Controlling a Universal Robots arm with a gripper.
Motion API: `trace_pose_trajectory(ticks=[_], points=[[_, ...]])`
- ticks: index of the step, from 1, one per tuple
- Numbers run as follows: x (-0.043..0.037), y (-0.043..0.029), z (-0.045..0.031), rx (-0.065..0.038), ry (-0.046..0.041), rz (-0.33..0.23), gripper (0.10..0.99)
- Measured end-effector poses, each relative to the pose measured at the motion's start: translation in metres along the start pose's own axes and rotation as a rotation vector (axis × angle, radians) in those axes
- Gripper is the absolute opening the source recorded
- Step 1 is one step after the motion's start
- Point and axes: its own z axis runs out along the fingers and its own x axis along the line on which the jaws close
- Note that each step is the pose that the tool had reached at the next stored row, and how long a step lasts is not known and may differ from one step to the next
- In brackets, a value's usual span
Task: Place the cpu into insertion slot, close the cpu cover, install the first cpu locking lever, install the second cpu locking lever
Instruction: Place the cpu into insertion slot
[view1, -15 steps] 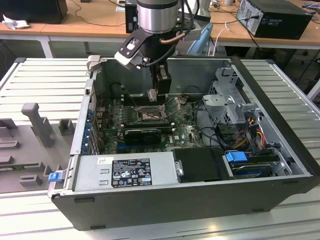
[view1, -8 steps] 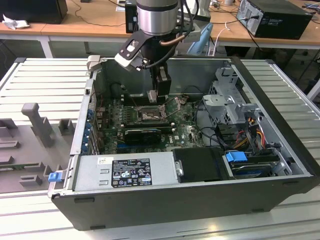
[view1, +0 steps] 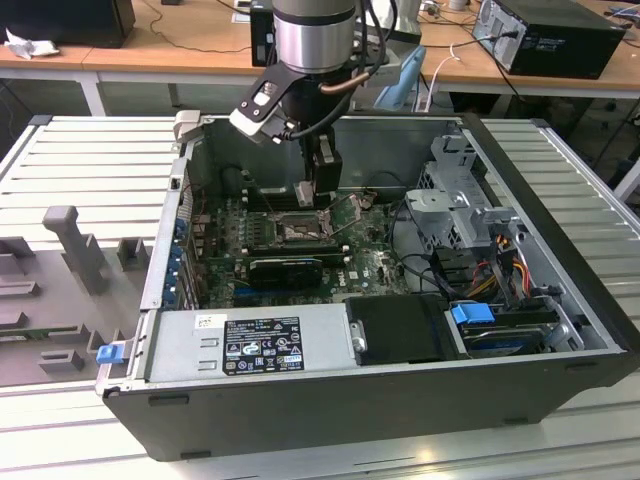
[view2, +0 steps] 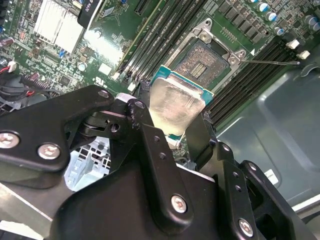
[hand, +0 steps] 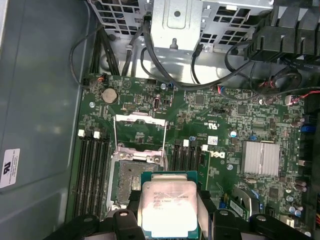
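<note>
One cpu (hand: 167, 207), clamped between the two fingers (view2: 197, 134) of the gripper (view1: 320, 203), just above the one insertion slot (hand: 131, 176), not seated. One cpu cover (hand: 140, 131) stands flipped open, two thin wire levers (hand: 115, 136) alongside it. Black finger links hide part of the cpu; in the exterior view it's hard to make out. Memory slots (hand: 92, 170) flank the socket. One finned heatsink (hand: 260, 159) and a drive cage (hand: 185, 22) with cables sit nearby.

Dull brushed-metal cpu (view2: 176, 100); matt black, perhaps plastic, gripper (view2: 170, 119).
</note>
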Motion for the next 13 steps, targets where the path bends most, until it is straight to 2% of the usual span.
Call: trace_pose_trajectory(ticks=[13], points=[[-0.0002, -0.0008, 0.0088, 0.000, -0.0001, 0.000, 0.525]])
